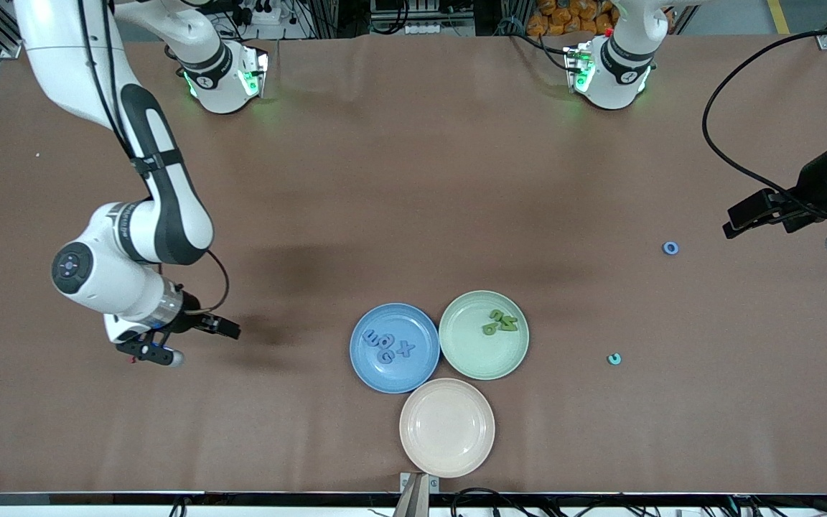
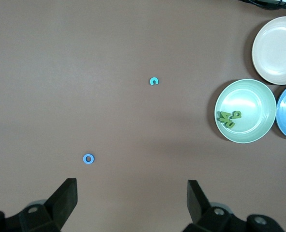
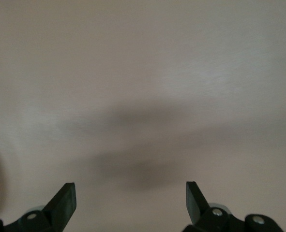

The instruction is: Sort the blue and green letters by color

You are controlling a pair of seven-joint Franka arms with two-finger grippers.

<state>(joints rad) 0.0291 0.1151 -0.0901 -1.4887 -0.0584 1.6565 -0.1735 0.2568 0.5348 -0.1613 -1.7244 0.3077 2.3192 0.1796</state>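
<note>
That small flat blue ring letter (image 1: 670,248) on the brown table (image 1: 413,179) looks light and stiff, best pinched across its outer rim by the left tool (image 2: 132,193), which hangs open over the table near it, while the right tool (image 3: 130,195) moves open over the table's right-arm end.

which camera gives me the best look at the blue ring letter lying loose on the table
The left wrist view: the blue O lies unobstructed just ahead of the open left gripper. The front view shows it smaller, toward the left arm's end. The right wrist view misses it.

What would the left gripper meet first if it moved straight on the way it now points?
Probably bare table. The left gripper, fingers open, faces brown surface; the blue ring letter sits just off that line toward one finger, the teal letter farther on. Depth is unclear.
</note>
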